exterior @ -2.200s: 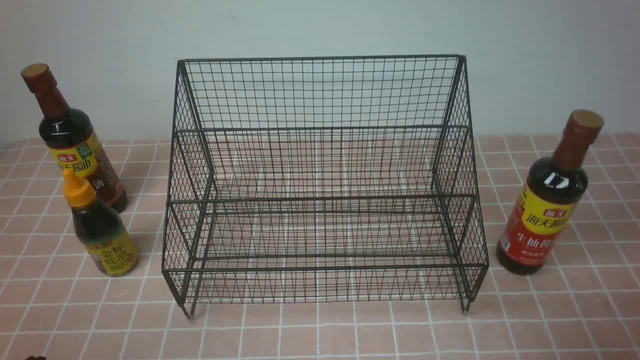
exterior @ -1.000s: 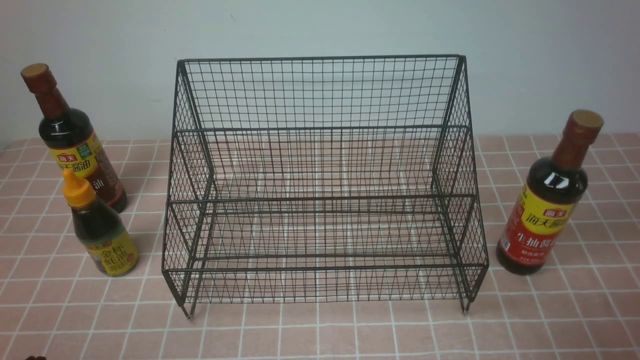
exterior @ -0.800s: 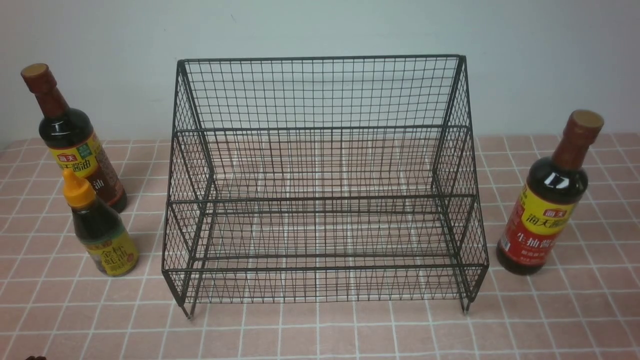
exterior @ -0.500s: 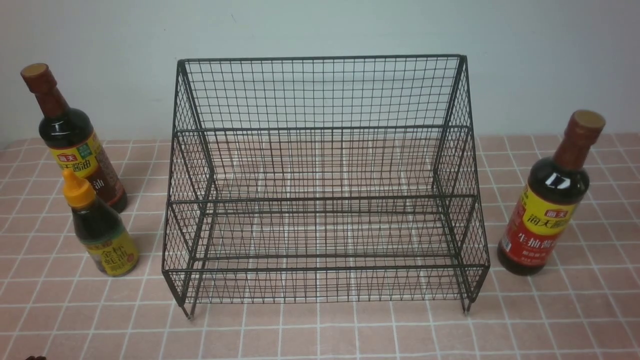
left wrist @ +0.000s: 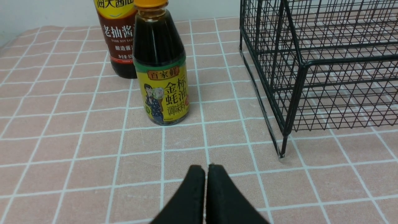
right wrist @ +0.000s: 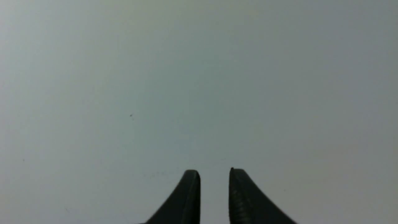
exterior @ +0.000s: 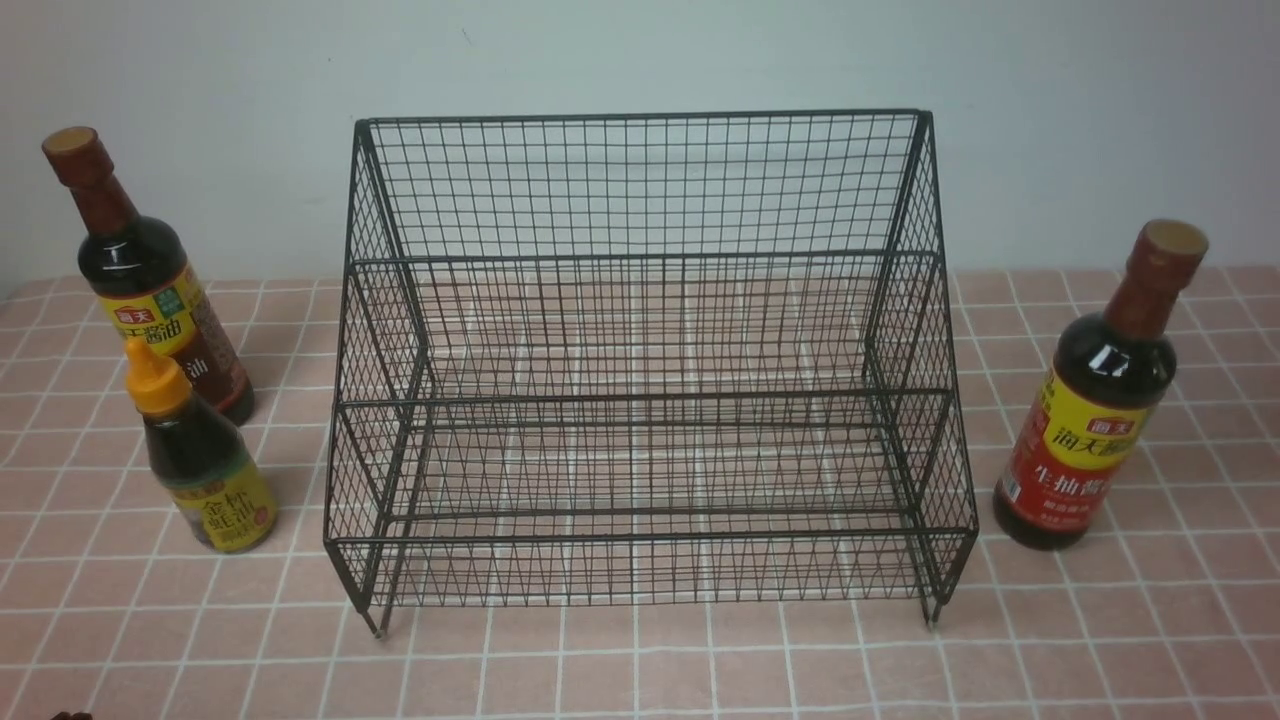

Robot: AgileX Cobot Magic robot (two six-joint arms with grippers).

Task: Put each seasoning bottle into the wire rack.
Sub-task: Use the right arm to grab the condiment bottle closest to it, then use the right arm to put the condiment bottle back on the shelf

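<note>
Wire rack (exterior: 640, 360): worktop (exterior: 640, 670) centre, open front toward near edge | three bottles upright, caps up: tall bottle (exterior: 150, 290) and short bottle (exterior: 208, 480) left of rack, second tall bottle (exterior: 1090, 420) right, all apart from it | left fingers (left wrist: 192, 199) pressed together | right fingers (right wrist: 186, 199) spread, empty

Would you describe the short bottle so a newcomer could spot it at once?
Find the black wire rack in the centre. Two bottles stand to its left; the short bottle is the nearer one. Its orange nozzle cap sets it apart from the tall brown-capped bottle behind.
</note>
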